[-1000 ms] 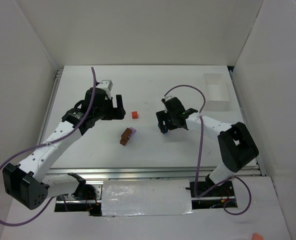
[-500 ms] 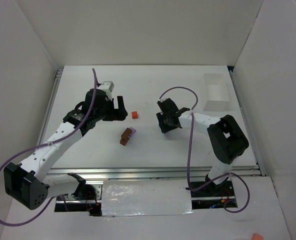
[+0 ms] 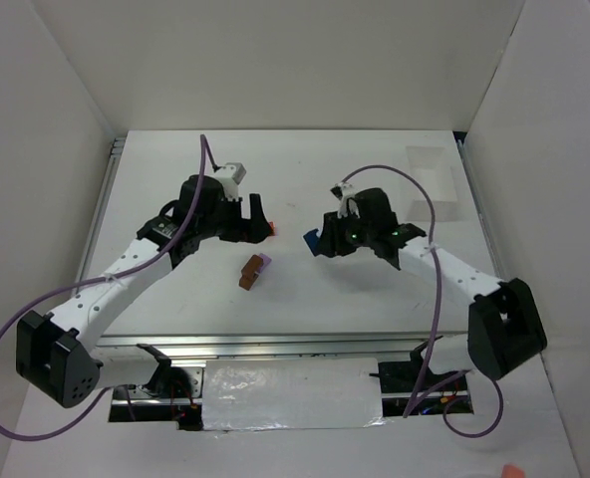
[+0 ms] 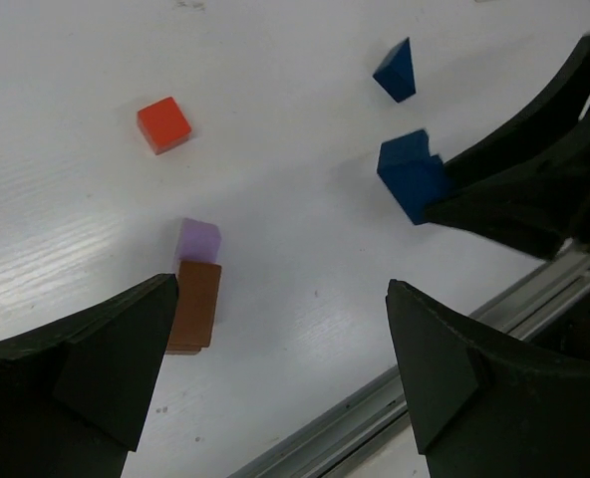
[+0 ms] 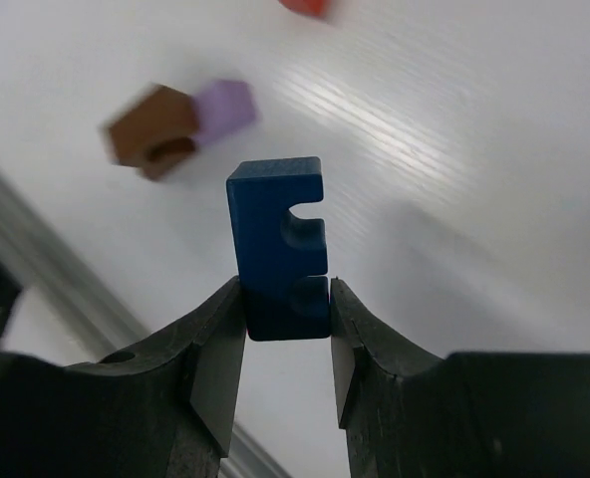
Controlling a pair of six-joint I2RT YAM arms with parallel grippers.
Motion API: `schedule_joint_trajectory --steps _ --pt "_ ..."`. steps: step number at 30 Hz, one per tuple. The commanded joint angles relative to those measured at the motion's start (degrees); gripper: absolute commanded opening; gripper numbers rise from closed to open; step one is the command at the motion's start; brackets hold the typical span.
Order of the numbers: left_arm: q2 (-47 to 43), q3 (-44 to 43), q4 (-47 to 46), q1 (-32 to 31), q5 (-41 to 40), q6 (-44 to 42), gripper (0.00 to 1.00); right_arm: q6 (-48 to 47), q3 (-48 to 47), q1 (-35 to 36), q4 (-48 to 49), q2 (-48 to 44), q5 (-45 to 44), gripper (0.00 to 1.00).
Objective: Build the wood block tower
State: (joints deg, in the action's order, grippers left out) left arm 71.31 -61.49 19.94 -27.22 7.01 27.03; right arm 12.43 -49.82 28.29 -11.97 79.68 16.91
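A blue notched block (image 5: 278,239) stands upright, clamped at its lower end by the right gripper (image 5: 285,314) over the white table (image 3: 305,299). Past its fingertips, a brown block (image 5: 153,129) touches a purple block (image 5: 223,108). The left gripper (image 4: 280,299) hangs spread wide, with that pair on the table well below its fingers and a red block (image 4: 163,123) ahead.

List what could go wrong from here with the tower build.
1. The right gripper pinches the blue block only by one end, so it may pivot or slip when set down.
2. The brown block and purple block lie loose and touching; a nudge could scatter them.
3. The open left gripper hangs close by, so the two grippers might collide.
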Motion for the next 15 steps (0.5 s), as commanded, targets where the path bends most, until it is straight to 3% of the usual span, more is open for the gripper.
schedule_joint_trajectory --steps 1,6,10,15 --pt "0.15 -1.78 -3.33 -2.83 4.15 -3.11 0.99 1.90 -1.40 -6.22 6.09 -5.40 26.65 0.33" --pt "-2.75 2.25 -10.60 -3.36 15.30 -14.07 0.99 -3.18 -7.12 -10.28 -5.31 -3.75 49.49 0.30" --pt "-8.71 7.61 -15.80 -4.33 19.63 -28.92 0.99 -4.52 -9.85 -10.01 -9.47 -2.43 53.49 0.29" --pt "-9.88 4.82 -11.26 -5.38 20.50 -45.90 0.99 -6.36 -13.19 -10.01 -17.29 3.54 58.84 0.21"
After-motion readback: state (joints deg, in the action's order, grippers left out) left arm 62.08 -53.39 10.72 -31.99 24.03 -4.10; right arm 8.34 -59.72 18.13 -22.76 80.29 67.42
